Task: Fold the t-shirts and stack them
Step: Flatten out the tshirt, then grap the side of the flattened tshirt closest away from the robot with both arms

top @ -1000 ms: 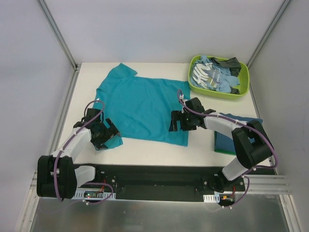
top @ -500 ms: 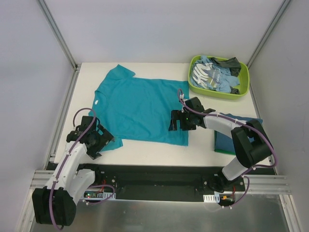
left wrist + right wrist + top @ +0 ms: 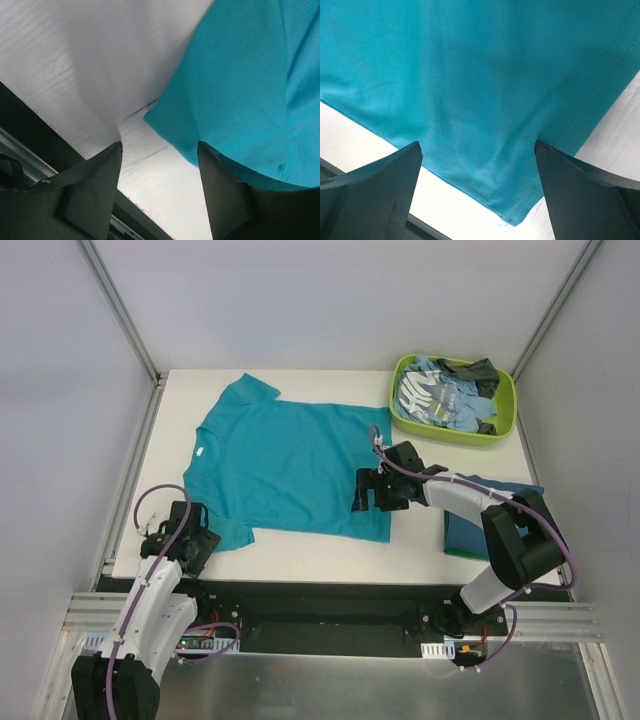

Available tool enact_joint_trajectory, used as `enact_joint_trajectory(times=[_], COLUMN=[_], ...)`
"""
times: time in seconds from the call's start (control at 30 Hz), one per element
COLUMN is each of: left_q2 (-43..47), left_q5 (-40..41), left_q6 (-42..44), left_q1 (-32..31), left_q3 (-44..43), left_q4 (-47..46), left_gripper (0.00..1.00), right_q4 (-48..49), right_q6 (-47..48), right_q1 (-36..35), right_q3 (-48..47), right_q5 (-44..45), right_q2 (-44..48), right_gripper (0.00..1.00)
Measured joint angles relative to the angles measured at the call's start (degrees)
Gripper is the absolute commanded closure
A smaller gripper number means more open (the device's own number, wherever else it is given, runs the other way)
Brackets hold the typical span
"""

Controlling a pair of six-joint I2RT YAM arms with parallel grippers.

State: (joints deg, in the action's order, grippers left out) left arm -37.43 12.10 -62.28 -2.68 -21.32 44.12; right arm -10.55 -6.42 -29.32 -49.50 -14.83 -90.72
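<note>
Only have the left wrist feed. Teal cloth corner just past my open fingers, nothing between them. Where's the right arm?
Observer: The right gripper hangs over the near right hem corner of the teal t-shirt, jaws wide open.
Operator: Shirt flat?
Observer: Spread flat and unfolded, collar toward the left.
Operator: More shirts waiting?
Observer: Crumpled t-shirts sit in the lime tub at the far right, and folded t-shirts lie at the near right.
</note>
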Motion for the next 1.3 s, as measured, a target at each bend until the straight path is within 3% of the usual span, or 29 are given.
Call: enact_joint_trajectory(times=[0.1,0.23,0.33,0.37,0.53,0.83,1.0,1.23,1.3], left_q2=[-3.9,-8.8,-11.0,-11.4,-10.7,0.7,3.6,3.6,3.6], left_q5=[0.6,1.5,2.0,2.1,2.1,2.1,1.9,1.9,2.0], left_q6=[0.0,0.4,0.9,1.0,1.4,1.6,1.6,0.6,0.1], left_q1=[0.0,0.0,0.0,0.0,0.0,0.0,0.0,0.0,0.0], left_q3=[0.0,-0.9,-1.3,-1.3,-0.8,1.4,2.0,2.6,2.8], left_q4=[-2.9,-6.6,-8.7,-9.4,-10.7,-10.4,-9.9,-7.3,-7.2], left_gripper=[0.48,0.65,0.86,1.00,1.00,1.00,1.00,1.00,1.00], right_q4=[-0.5,-0.9,-1.5,-1.8,-3.5,-6.3,-6.7,-6.6,-6.5], right_q6=[0.0,0.0,0.0,0.0,-0.4,-3.3,-6.9,-12.0,-13.1], right_q1=[0.1,0.1,0.2,0.2,0.2,-0.3,-2.4,-4.5,-4.7], right_q3=[0.0,0.1,0.5,0.7,2.9,9.8,13.8,15.0,15.0], right_q5=[0.7,1.4,2.3,2.5,4.0,4.7,4.8,5.9,6.7], right_q2=[0.3,0.7,1.4,1.7,5.1,18.2,20.7,18.3,16.4], right_gripper=[0.04,0.04,0.04,0.04,0.04,0.03,0.14,0.50,0.52])
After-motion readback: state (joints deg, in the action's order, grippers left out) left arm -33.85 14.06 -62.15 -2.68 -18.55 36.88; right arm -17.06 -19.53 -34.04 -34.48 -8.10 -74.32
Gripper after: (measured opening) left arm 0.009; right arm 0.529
